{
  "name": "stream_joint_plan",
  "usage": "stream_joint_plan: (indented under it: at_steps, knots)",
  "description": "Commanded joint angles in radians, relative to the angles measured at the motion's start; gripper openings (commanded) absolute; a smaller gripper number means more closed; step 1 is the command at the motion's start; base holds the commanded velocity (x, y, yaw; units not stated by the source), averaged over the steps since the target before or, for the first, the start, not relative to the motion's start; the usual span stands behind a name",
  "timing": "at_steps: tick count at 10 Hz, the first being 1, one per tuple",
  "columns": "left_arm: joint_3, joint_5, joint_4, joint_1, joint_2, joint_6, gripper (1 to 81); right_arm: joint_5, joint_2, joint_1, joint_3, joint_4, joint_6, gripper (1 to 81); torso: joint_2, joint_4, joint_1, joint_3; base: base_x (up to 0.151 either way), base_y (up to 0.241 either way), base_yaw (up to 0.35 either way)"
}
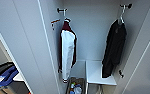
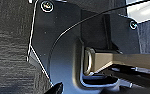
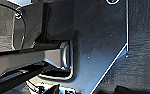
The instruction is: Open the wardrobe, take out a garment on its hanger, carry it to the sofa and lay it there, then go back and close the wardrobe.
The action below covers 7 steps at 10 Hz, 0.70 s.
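Head view is showing the wardrobe (image 1: 28, 45) standing open, the garment (image 1: 114, 50) hanging on its hanger (image 1: 121, 18) beside a maroon jacket (image 1: 67, 50); both arms' fingers are released.

My wardrobe (image 1: 28, 45) is plain white, doors and inner walls alike, shading to pale grey in the upper middle of the frame. At the right of the frame the garment (image 1: 114, 48) is solid black, no pattern, on a pale whitish hanger (image 1: 121, 18). Left of centre I see a maroon jacket (image 1: 67, 51) with white sleeves and a striped cuff. The shelf (image 1: 97, 72) at lower centre is white. A bin (image 1: 75, 87) at the bottom holds blue and green bits. Something blue and black (image 1: 3, 73) sits at lower left. Under my wrists the carpet (image 2: 8, 50) is dark grey with a fine woven stripe.
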Motion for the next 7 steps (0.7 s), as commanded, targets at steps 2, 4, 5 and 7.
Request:
stream_joint_plan:
  at_steps: [2,4,5,7]
  knots:
    - [0.006,0.05,-0.003,-0.025,-0.007,-0.005,81.1,-0.048,-0.044,0.009,0.033,-0.024,-0.004,81.1,0.0,0.0,0.0,0.0,0.0,0.0,0.0]
    - [0.006,0.05,-0.003,-0.024,-0.008,-0.005,81.1,-0.048,-0.041,0.01,0.031,-0.024,-0.004,81.1,0.0,0.0,-0.001,0.0,0.07,0.0,0.0]
    - [0.006,0.05,-0.003,-0.024,-0.008,-0.005,81.1,-0.048,-0.039,0.012,0.031,-0.022,-0.004,81.1,-0.001,0.0,-0.001,0.001,0.074,0.0,0.0]
    - [0.008,0.05,-0.003,-0.024,-0.008,-0.005,81.1,-0.045,-0.036,0.009,0.031,-0.022,-0.004,81.1,-0.001,0.0,-0.001,0.001,0.074,0.0,0.0]
